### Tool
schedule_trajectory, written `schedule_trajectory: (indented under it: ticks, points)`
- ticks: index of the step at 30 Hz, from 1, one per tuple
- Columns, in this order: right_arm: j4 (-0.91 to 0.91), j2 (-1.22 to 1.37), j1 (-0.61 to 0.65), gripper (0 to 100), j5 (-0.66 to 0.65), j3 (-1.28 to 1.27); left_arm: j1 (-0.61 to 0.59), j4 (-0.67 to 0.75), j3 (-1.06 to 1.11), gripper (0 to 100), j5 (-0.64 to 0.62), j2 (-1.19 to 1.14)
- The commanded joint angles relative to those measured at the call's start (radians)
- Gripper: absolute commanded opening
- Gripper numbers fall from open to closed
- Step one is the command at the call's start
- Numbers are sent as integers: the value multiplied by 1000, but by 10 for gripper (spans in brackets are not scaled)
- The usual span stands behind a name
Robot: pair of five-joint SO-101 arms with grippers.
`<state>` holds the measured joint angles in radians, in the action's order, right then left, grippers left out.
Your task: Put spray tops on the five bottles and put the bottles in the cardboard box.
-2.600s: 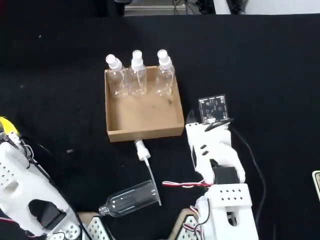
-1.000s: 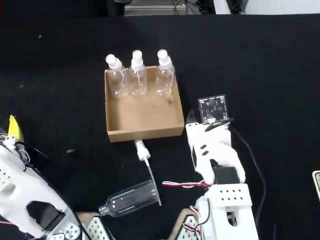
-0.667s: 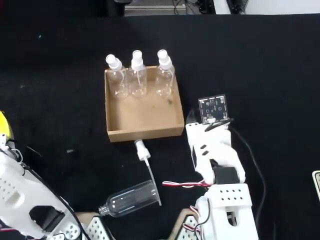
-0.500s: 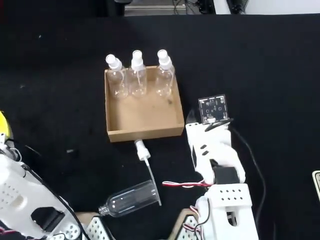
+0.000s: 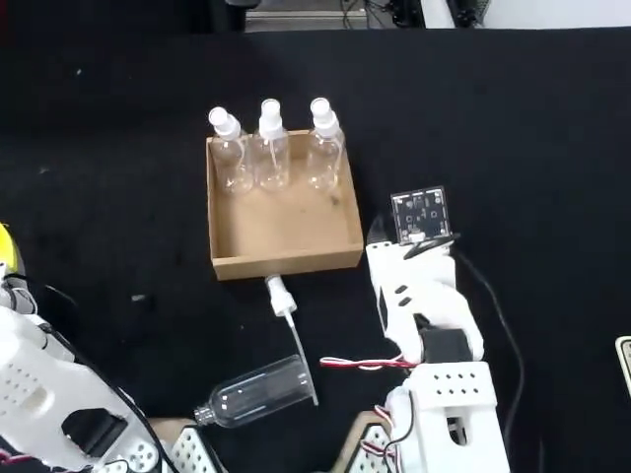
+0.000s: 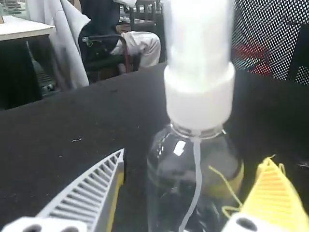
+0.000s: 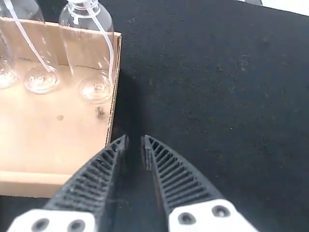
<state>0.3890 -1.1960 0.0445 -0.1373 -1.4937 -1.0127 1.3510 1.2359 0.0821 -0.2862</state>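
Near edge of the table, left corner: left arm. The left tool is open around a clear bottle, which sits between a grey finger and a yellow finger and carries a white spray top.

Near edge, middle: an uncapped bottle lies on its side, neck toward the left near corner. A loose spray top lies just beyond it, head just beside the box's near wall. Its dip tube runs back to the uncapped bottle's base; cannot tell if they touch.

Right of these: right arm lies low over the table. The right tool sits just beside the box's right near corner, closed to a thin slit with nothing in it.

Centre: cardboard box, open top. Three capped bottles stand upright in a row against its far wall. The near half of the box floor is bare.

Open room: wide black cloth to the right of the box, to its left, and beyond it to the far edge.

Off the table: a dark chair with pale clothing draped on it and a mesh chair back.
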Motion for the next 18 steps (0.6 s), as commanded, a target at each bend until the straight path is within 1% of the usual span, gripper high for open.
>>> schedule_trajectory:
  ticks: [1, 8, 12, 13, 18]
  points:
    - [-26, -13, -9, 22, 0, 5, -1, 0, -38, 389, -5, 52]
    - [-26, -13, -9, 22, 0, 5, 13, 9, -12, 389, -5, 54]
    - [-26, -13, -9, 22, 0, 4, 36, 172, 62, 389, -5, 51]
    - [-26, -13, -9, 22, 0, 4, 39, 193, 68, 389, -5, 44]
    - [-26, -13, -12, 22, 0, 4, 58, 196, 59, 389, -3, 43]
